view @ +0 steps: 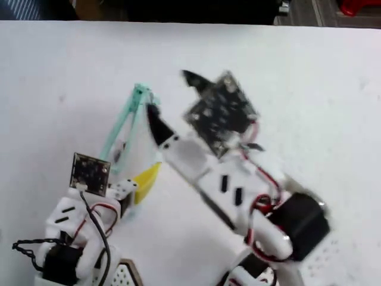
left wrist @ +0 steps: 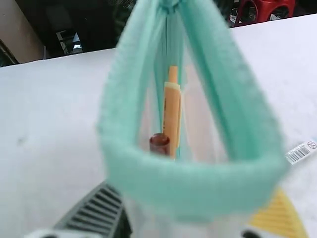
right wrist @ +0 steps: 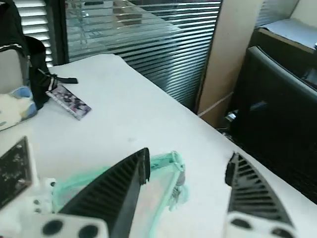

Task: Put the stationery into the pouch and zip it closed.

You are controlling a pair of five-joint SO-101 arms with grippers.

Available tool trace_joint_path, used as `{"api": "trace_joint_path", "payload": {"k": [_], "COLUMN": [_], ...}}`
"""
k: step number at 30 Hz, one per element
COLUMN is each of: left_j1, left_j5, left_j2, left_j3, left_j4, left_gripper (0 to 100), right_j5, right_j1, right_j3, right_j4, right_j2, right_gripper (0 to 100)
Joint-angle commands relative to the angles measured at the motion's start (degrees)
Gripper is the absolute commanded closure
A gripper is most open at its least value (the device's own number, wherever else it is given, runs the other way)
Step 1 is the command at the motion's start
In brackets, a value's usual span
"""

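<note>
The left gripper (view: pixel 136 173) pinches the mint-edged clear plastic pouch (left wrist: pixel 198 191) (slim orange pen (left wrist: pixel 172 116) inside); the right gripper (right wrist: pixel 189 161) hangs wide open, empty, near its far end.

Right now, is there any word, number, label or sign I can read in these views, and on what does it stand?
No text is legible.
The barcode sticker beside the pouch: bars and a small symbol, too small to read.
The printed card on the table: too blurred.
The circuit board on an arm: markings too small.
</note>
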Motion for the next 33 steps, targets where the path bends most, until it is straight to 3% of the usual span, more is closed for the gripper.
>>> {"api": "trace_joint_path", "payload": {"k": [1,6,10,23,33], "left_j1": [0.13,-2.77,-4.26,-4.26,-4.18], "left_j5": [0.53,0.88,0.97,0.97,0.88], "left_j2": [0.13,0.13,0.13,0.13,0.13], "left_j3": [-0.26,-0.53,-0.53,-0.18,-0.18], "left_j4": [-2.02,-2.02,-3.52,-3.52,-3.43], "left_gripper": [68,68,68,68,68], "right_j5": [2.20,6.77,13.54,25.93,31.65], "right_j1": [8.04,19.91,24.31,24.66,22.02], "right_j3": [-0.44,-0.44,-0.44,-0.44,-0.26], "right_j4": [2.33,5.49,9.54,12.35,9.01], "right_j2": [0.48,9.27,20.09,49.19,57.71], "right_gripper": [77.0,76.9,77.2,77.2,77.2]}}
